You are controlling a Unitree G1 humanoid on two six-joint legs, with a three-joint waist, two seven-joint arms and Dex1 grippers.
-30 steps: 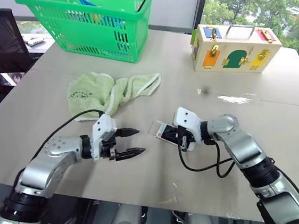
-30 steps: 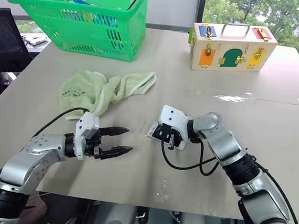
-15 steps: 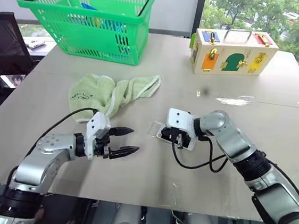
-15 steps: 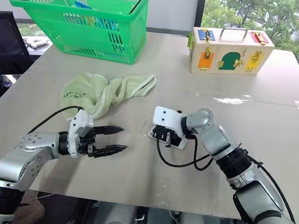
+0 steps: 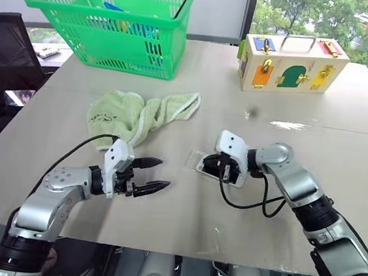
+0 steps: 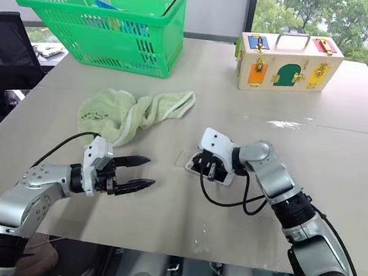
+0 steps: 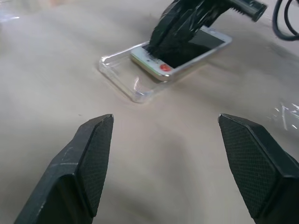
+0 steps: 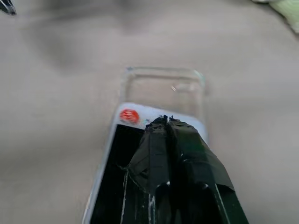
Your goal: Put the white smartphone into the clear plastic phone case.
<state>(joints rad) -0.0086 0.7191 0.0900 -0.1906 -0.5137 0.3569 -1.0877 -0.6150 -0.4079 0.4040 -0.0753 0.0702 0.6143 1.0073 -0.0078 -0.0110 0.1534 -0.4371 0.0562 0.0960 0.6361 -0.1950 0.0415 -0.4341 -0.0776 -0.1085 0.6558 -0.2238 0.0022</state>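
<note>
Little has changed since a second ago: your right gripper [image 8: 162, 122], fingers pressed together, presses the white black-screened smartphone [image 7: 187, 51] at frame centre, partly inside the clear plastic phone case [image 7: 124, 74]; one end isn't seated. Your left gripper [image 5: 155, 176] hovers spread, lower left.

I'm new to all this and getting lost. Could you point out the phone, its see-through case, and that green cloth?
white smartphone [image 7: 212, 41], left wrist view, on its black screen.
clear plastic phone case [image 7: 122, 71], left wrist view, on its uncovered end.
green towel [image 5: 140, 115], left eye view, on its bunched middle.
</note>
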